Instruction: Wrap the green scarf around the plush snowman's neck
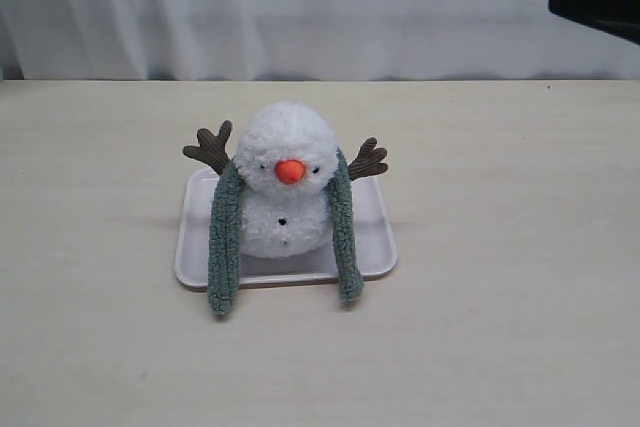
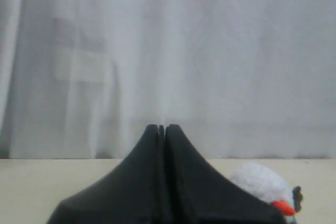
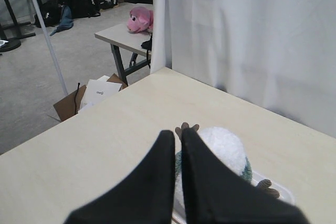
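Snowman [image 1: 287,192] sits on a white tray [image 1: 375,242] on the surface [image 1: 500,327], green scarf [image 1: 224,247] draped behind its neck, both ends hanging down in front. Left wrist view: left tool [image 2: 161,128] pinched closed, empty. Right wrist view: right tool [image 3: 177,132] likewise closed, with the snowman behind it.

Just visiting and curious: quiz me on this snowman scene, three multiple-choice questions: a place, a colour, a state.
1. The plush snowman sits: A on bare table; B on a white tray; C in a basket.
2. Its nose is: A orange; B blue; C black.
3. The green scarf: A lies folded beside it; B is knotted; C hangs round its neck, both ends loose in front.
Answers: B, the tray's rim shows around it; A, plainly orange; C, two loose ends reach past the tray's front edge.
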